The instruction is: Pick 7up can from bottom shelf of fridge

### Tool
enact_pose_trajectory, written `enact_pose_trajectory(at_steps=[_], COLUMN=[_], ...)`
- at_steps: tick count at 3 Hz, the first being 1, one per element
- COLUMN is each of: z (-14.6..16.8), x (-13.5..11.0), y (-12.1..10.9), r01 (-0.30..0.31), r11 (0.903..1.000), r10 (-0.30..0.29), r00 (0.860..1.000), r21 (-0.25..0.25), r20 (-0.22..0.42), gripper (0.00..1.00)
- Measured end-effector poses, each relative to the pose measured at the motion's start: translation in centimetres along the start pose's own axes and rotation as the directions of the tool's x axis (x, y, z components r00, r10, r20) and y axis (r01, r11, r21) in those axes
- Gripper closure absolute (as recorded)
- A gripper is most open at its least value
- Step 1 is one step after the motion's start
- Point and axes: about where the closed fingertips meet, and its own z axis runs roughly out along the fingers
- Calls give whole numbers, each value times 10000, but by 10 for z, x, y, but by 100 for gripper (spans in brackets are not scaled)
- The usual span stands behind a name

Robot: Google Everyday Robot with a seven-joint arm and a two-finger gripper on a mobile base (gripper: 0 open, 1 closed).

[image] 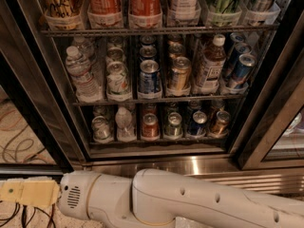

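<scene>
Pale whitish-green 7up can (173,126): on bottom shelf (156,140) of fridge (266,108), front of its row.
Long axis vertical; can upright, silver top pointing up.
Red can (150,126) just beside it at 9 o'clock; blue can (197,123) just beside it at 3 o'clock.
Gripper (28,193): low at 8 o'clock of view, outside fridge, well apart from 7up can, which bears 2 o'clock from it.
Gripper opening: cannot tell.
White arm (190,205) spans lower edge, below stainless base (190,165).
</scene>
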Motion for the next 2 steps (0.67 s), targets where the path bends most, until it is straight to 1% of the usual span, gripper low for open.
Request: enact_pose_trajectory(at_steps=[1, 2], z=[0, -8], x=[0, -10], y=[0, -12], r01=[10, 644], r11=[10000, 9966], r10=[-10, -669], r00=[10000, 9965], r21=[0, 506], r20=[1, 503], gripper=[0, 0])
